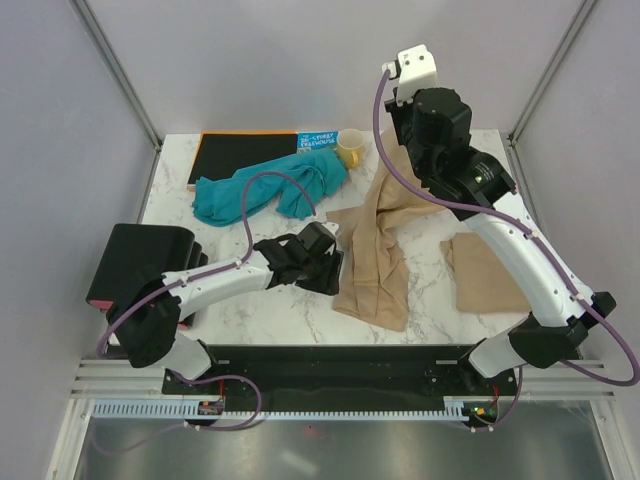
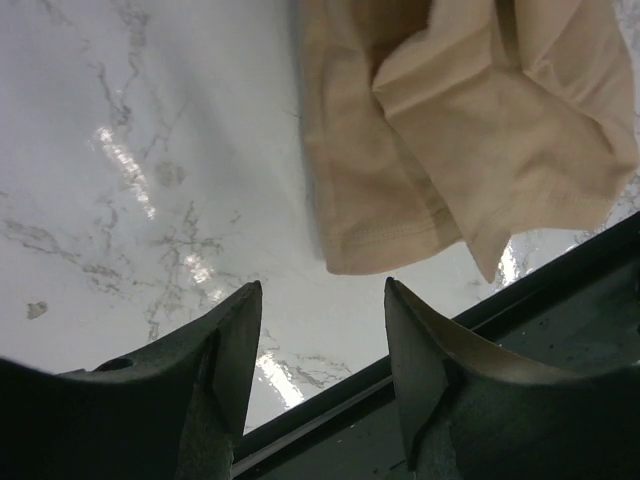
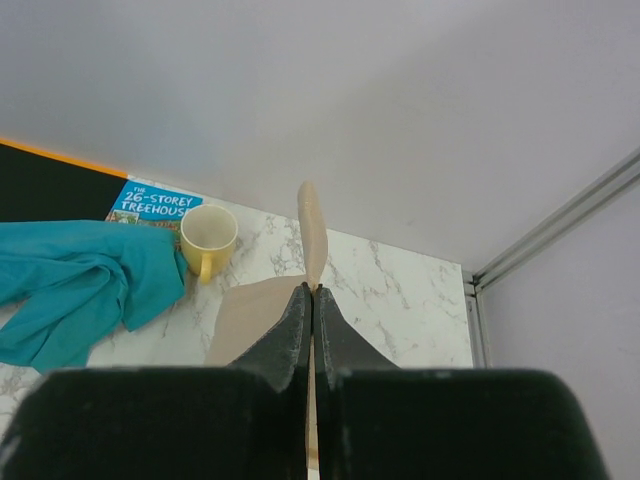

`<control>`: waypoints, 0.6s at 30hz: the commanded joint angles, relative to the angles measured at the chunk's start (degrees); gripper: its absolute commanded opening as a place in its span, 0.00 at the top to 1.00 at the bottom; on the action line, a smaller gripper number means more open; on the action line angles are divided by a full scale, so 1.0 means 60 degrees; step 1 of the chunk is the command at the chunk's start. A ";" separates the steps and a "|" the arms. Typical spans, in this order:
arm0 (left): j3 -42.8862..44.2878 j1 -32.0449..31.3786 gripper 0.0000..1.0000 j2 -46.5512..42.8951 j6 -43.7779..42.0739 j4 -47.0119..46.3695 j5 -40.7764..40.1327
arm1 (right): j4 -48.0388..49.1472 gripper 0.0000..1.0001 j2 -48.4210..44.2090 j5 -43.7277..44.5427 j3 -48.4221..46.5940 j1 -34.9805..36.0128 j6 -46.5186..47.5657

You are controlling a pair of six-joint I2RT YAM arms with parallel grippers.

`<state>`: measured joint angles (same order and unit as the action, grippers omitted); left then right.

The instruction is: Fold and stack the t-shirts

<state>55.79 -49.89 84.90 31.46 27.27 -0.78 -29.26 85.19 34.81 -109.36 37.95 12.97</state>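
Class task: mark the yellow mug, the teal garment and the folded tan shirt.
yellow mug [image 1: 350,148], top external view, its opening
teal garment [image 1: 220,195], top external view, left bulk
folded tan shirt [image 1: 480,275], top external view, its middle

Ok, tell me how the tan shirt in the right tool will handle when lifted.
Likely floppy: the tan shirt drapes in long folds from the right tool. Probably light: a thin pinch holds it. Its lower end lies on the table and may drag.

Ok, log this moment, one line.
right gripper shut on tan t-shirt, one end raised | left gripper open, short of its hem | folded tan t-shirt | teal garment crumpled
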 commanded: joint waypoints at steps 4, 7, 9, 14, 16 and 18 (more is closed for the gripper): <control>0.1160 -0.0445 0.40 0.0541 -0.0102 -0.0355 0.0612 | 0.0438 1.00 0.0143 -0.0279 0.0048 -0.0115 -0.0243; 0.1437 -0.0590 0.40 0.0732 -0.0263 -0.0326 0.0890 | 0.0452 1.00 0.0128 -0.0279 -0.0010 -0.0188 -0.0184; 0.1629 -0.0693 0.40 0.1053 -0.0322 -0.0224 0.0993 | 0.0467 1.00 0.0084 -0.0352 0.0004 -0.0232 -0.0214; 0.2010 -0.1104 0.41 0.1800 -0.0220 -0.0135 0.1111 | 0.0467 1.00 0.0055 -0.0411 0.0107 -0.0320 -0.0243; 0.2054 -0.1177 0.41 0.1918 -0.0190 -0.0077 0.1111 | 0.0481 1.00 0.0055 -0.0425 0.0121 -0.0335 -0.0229; 0.2040 -0.1177 0.41 0.1919 -0.0175 -0.0062 0.1125 | 0.0496 1.00 0.0026 -0.0455 0.0122 -0.0364 -0.0228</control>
<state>66.06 -56.27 95.92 31.42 26.92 4.82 -29.17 86.59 32.77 -108.62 36.14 12.21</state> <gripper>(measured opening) 0.595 0.010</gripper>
